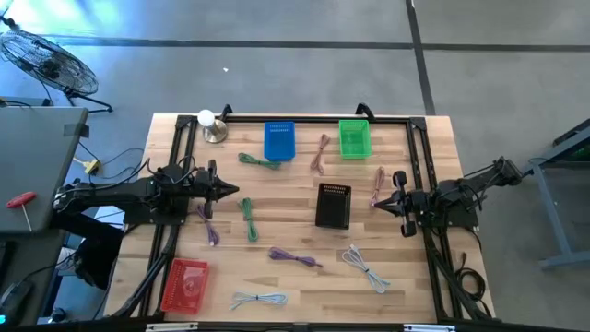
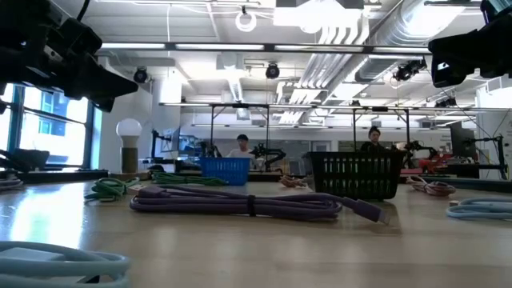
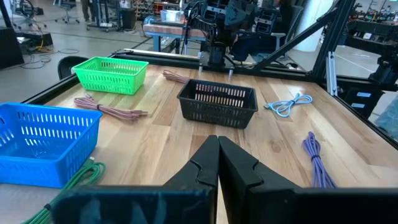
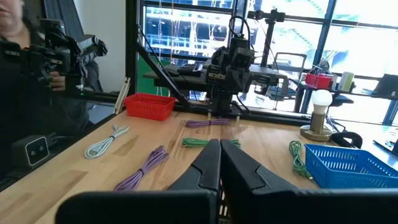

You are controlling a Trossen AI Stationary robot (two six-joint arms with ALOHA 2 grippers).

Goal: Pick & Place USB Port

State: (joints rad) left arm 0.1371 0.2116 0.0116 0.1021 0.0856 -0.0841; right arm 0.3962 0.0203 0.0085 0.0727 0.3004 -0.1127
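While my left gripper [image 1: 238, 190] is hovering clenched and empty over the table's [image 1: 304, 277] left side, my right gripper [image 1: 380, 199] is waiting clenched and empty at the right. USB cables are lying loose on the wood, a purple cable [image 1: 295, 257] sitting near the black basket [image 1: 333, 205].

On the tabletop [image 1: 304, 267], one basket [image 1: 333, 205] sits near centre. Two baskets [image 1: 279, 140] [image 1: 354, 138] stand at twelve o'clock, a fourth [image 1: 184, 285] at seven. Cables [image 1: 295, 257] lie scattered between. Pincers wait at nine [image 1: 241, 190] and three [image 1: 376, 203].
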